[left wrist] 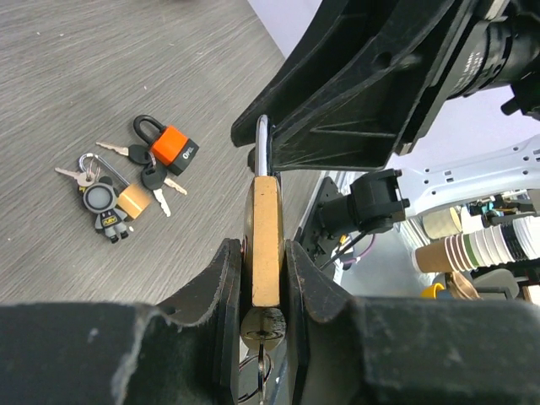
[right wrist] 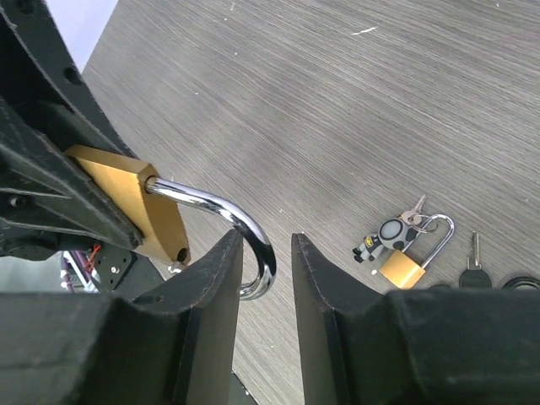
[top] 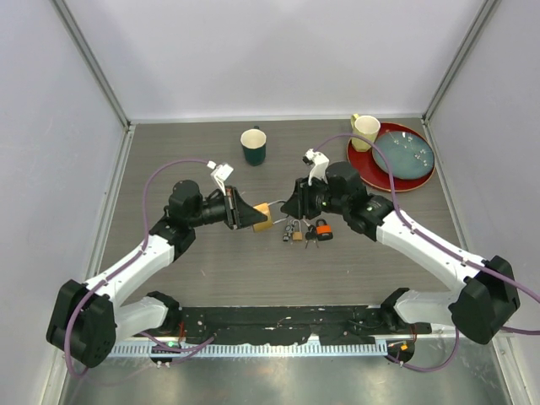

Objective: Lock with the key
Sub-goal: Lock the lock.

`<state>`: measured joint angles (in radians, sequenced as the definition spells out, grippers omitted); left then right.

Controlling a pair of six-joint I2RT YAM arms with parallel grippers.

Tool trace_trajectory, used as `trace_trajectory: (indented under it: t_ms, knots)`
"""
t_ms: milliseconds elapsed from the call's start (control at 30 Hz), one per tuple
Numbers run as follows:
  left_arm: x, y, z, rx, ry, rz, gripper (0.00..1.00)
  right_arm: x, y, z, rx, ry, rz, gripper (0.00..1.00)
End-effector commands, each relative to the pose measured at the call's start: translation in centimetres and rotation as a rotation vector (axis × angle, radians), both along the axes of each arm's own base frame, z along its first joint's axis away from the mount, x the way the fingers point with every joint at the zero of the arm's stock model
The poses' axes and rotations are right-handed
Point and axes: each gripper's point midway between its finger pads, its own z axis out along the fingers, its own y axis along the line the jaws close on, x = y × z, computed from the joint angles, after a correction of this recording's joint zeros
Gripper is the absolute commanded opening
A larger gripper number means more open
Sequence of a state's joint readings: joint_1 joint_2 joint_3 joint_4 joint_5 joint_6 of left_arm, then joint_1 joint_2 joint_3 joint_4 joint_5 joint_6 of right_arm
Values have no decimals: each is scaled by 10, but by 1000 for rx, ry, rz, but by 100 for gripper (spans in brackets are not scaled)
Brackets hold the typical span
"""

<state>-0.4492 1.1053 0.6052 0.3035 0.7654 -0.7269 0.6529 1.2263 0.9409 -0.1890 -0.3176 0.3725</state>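
My left gripper (left wrist: pixel 263 249) is shut on a brass padlock (left wrist: pixel 267 236), held off the table. A key (left wrist: pixel 267 339) sticks out of the lock's underside between the fingers. The padlock's chrome shackle (right wrist: pixel 229 213) is swung out of the body (right wrist: pixel 126 198). My right gripper (right wrist: pixel 264 243) straddles the shackle's curved end. Its left finger (right wrist: pixel 221 270) touches the shackle, while a gap shows to the other finger, so the jaws stand open. In the top view the two grippers (top: pixel 250 214) (top: pixel 291 204) meet at the padlock (top: pixel 263 211) mid-table.
On the table below lie a small brass padlock (top: pixel 294 231) with keys and a figure keyring (right wrist: pixel 390 232), and an orange padlock (top: pixel 323 230). A green mug (top: pixel 253 145) stands behind. At back right, a yellow mug (top: pixel 365 131) and a blue plate (top: pixel 403 154) sit on a red plate (top: pixel 364 167).
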Motion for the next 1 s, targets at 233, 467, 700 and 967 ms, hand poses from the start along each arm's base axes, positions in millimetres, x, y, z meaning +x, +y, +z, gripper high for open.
trace_trajectory:
  t_ms: [233,467,700,967]
  knots:
    - [-4,-3,54,-137,-153,-39,0,19,6,17,4,-92,-57,31]
    - [-5,-3,52,-126,-151,-40,0,24,0,34,36,-145,-104,36]
    - [-2,-4,54,-136,-139,-31,0,29,-6,37,41,-175,-153,37]
    - [-2,-5,56,-154,-132,-38,0,32,-1,36,48,-189,-159,31]
